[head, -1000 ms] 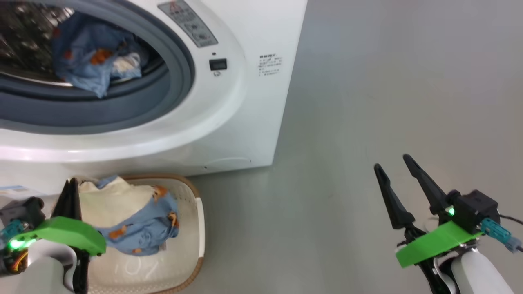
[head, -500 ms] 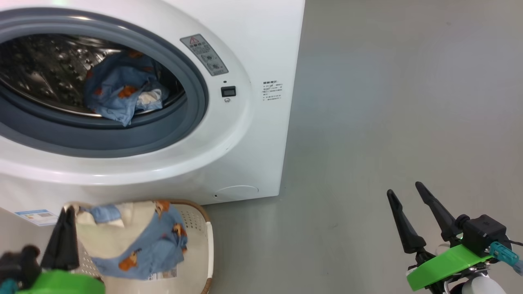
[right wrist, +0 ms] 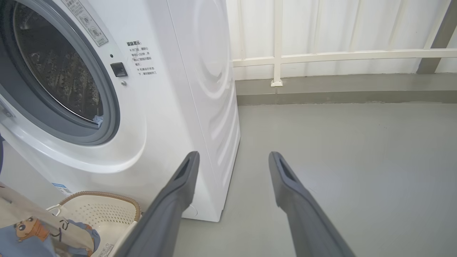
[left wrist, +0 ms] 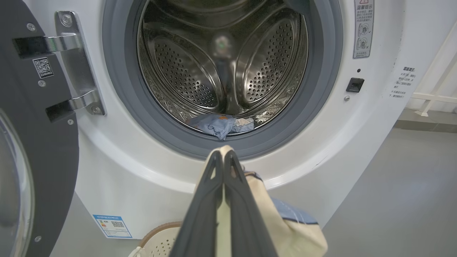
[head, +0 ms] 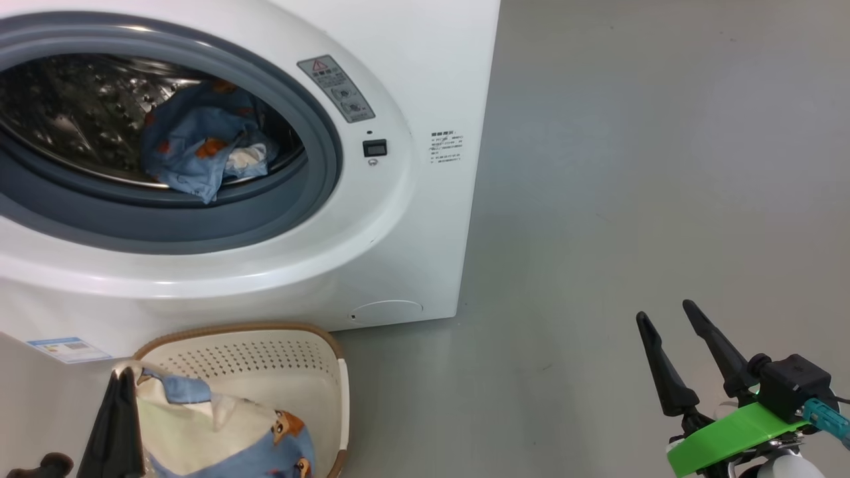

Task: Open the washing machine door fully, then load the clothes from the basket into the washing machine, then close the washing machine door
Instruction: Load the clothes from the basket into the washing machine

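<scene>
Since the left claw [left wrist: 223, 157] clamps just the garment's [head: 199, 425] upper edge over the basket [head: 265, 352], the cloth could slip free or drag on the gasket [head: 322, 166]. It hangs with its long axis vertical, tail pointing down. The right claw [head: 665, 312], spread wide and empty, sits aside. Beyond, the washer's [head: 412, 232] door [left wrist: 35, 150] stands open, with a second piece [head: 192, 153] in the drum [left wrist: 185, 71].

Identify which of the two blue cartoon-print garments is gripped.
The garment over the basket, pinched by the shut left gripper, cream side showing. The other garment lies loose in the drum.
</scene>
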Tool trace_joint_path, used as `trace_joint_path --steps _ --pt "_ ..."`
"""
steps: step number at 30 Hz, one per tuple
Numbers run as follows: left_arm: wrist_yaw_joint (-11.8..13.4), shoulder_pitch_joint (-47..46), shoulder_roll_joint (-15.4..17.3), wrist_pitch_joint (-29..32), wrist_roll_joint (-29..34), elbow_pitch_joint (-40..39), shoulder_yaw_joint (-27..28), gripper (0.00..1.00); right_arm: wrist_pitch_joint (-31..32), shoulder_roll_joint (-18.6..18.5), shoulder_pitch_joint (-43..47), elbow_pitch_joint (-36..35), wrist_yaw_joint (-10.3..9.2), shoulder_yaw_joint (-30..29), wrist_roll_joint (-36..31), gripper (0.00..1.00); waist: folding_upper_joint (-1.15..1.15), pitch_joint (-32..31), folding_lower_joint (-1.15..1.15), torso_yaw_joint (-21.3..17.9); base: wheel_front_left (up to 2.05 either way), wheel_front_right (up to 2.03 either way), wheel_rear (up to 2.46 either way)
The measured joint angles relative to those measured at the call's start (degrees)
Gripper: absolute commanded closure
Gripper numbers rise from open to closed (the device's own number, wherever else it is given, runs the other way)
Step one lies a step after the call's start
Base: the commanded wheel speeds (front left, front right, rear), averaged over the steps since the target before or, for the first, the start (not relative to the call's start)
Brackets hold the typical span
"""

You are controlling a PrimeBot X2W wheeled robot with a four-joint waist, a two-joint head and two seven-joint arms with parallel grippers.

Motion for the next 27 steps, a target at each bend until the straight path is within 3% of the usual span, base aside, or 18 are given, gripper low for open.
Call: trace_joint_path --steps 8,16,21,27 --pt "0.0 -10.2 -0.1 0.0 -2.5 1.4 0.9 1.0 0.0 0.9 -0.2 -0.5 0.0 -0.4 0.0 0.0 0.0 1.4 0.0 -0.3 0.0 0.0 0.0" --pt "0.0 -25.0 2.8 -0.2 -2.6 6.1 2.6 1.0 0.0 1.9 -0.7 -0.5 0.0 0.8 0.0 0.0 0.0 3.2 0.0 -2.4 0.0 0.0 0.0" --pt "0.0 -32.8 4.8 -0.3 -2.5 10.5 3.6 1.0 0.0 2.5 -1.8 -0.6 0.0 0.9 0.0 0.0 0.0 4.2 0.0 -3.8 0.0 0.0 0.0" --pt "-0.1 -40.2 7.1 -0.2 -1.1 22.6 3.3 1.0 0.0 2.9 -2.7 -0.5 0.0 1.1 0.0 0.0 0.0 6.0 0.0 -5.8 0.0 0.0 0.0"
